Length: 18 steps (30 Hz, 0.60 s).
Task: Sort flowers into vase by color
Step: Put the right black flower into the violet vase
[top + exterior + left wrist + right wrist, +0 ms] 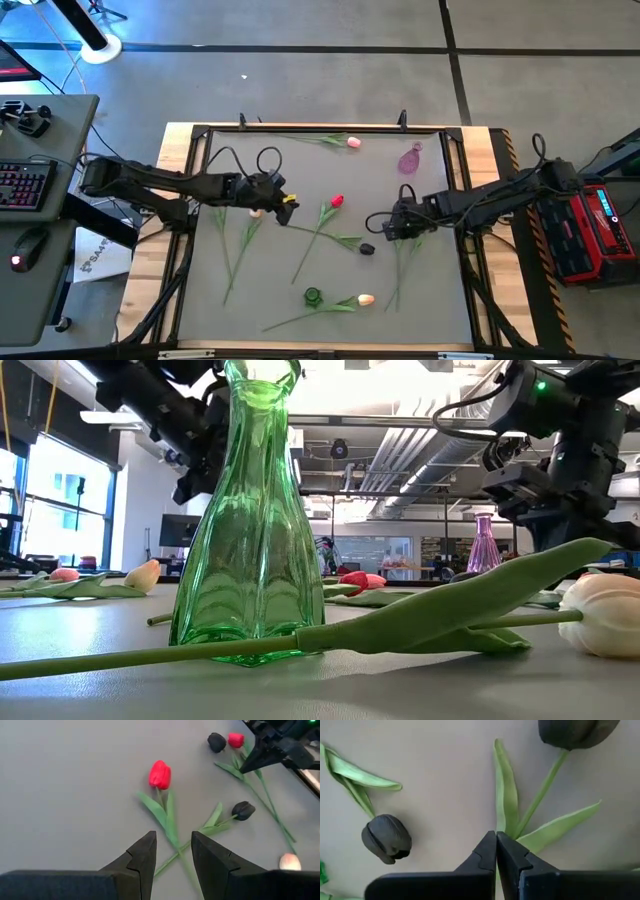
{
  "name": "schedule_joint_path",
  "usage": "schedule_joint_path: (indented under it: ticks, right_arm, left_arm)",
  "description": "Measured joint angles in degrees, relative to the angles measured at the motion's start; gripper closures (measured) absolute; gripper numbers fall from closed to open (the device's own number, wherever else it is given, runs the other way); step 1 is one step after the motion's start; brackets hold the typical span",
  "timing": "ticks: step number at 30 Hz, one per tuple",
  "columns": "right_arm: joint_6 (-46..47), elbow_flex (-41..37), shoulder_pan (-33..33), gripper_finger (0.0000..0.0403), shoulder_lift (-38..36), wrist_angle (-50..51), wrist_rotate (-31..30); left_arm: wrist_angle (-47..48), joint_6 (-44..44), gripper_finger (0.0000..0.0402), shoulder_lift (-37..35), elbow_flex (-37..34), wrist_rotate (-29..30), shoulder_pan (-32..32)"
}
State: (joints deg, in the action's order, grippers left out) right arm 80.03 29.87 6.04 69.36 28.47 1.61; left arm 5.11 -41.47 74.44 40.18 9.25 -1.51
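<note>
Hovering above the counter (440,290) left of the red tulip (336,201), the left gripper (172,857) has its jaws parted and grasping nothing. The right gripper (496,851), right of that tulip, keeps its jaws clenched empty above a dark tulip's (577,731) stem. Other flowers lie scattered around the green vase (247,520), whose top is cut off in the low view.

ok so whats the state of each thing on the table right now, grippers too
left gripper: open, empty, above a red tulip's stem
right gripper: shut, over a dark tulip's leaves
green vase: upright, empty
purple vase: no flowers in it
red tulip: lying flat
cream tulip: lying flat beside the green vase
</note>
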Motion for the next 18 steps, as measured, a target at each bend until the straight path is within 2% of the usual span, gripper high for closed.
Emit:
schedule_joint_path:
  ticks: [3, 6, 9, 14, 18]
  right_arm:
    - [-0.28, 0.0, -1.16, 0.04, 0.0, -0.03, 2.9]
    - [-2.42, 0.0, -1.68, 0.0374, 0.0, -0.04, 5.82]
    - [-3.99, 0.0, -1.66, 0.0319, 0.0, 0.04, 6.18]
    - [-4.02, 0.0, -2.02, 0.0213, 0.0, 1.06, 3.09]
    - [-3.74, 0.0, -3.65, 0.017, 0.0, 1.82, 1.06]
  left_arm:
    - [-3.74, -0.35, 0.0288, 2.45, 0.0, -0.09, 0.96]
    - [-7.91, -0.25, 0.0288, 4.72, 0.0, -0.13, 1.88]
    - [-10.64, 0.11, 0.0288, 6.67, 0.0, -1.4, 2.48]
    - [-11.62, 0.11, 0.0288, 8.41, 0.0, -3.04, 2.31]
    - [-11.53, 0.74, 0.0288, 8.46, 0.0, -3.14, 1.61]
